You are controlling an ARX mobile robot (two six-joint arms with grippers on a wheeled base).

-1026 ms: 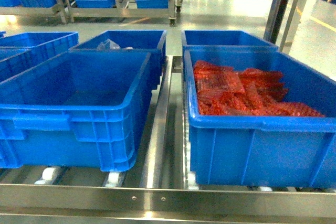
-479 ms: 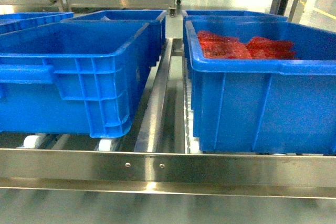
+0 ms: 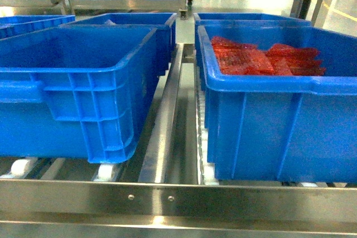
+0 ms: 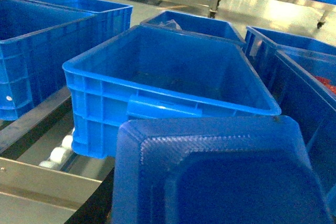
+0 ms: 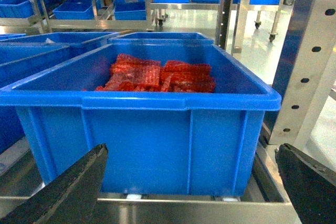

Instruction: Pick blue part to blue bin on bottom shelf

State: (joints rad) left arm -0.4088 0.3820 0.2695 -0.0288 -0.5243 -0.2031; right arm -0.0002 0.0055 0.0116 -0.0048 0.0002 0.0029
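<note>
Blue part held at the left tool, before the bins on the bottom shelf.

The blue part (image 4: 220,174) is seen low in the left wrist view, its flat face up, long axis running across the view; the left tool is closed on the part. Beyond stands an empty blue bin (image 4: 168,85) on the bottom shelf (image 3: 167,199). A bin of red bags (image 5: 152,74) sits beside it. The right tool (image 5: 184,187) is spread wide, level, facing that bin.

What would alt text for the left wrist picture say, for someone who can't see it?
A blue part, a shallow textured tray shape, fills the lower foreground, close to the camera. Behind it an empty blue bin sits on the steel shelf, with more blue bins around it.
</note>
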